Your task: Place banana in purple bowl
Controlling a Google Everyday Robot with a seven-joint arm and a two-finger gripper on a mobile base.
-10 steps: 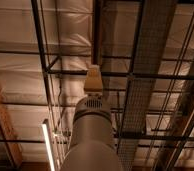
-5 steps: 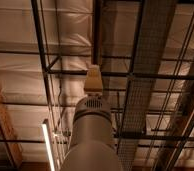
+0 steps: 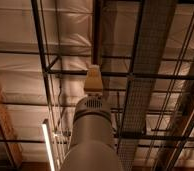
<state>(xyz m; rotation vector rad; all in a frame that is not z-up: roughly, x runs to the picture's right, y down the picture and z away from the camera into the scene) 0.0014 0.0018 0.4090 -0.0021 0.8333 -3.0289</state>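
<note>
The view points up at a warehouse ceiling. My arm (image 3: 91, 135) rises from the bottom middle as a thick grey cylinder. A tan piece at its tip, which I take for the gripper (image 3: 93, 80), points up toward the ceiling beams. It holds nothing that I can see. The banana and the purple bowl are out of view. No table or work surface shows.
Dark metal trusses (image 3: 42, 55) and a wire cable tray (image 3: 147, 65) cross the ceiling. A lit tube lamp (image 3: 48, 147) hangs at the lower left. A wooden beam (image 3: 2, 120) runs along the left edge.
</note>
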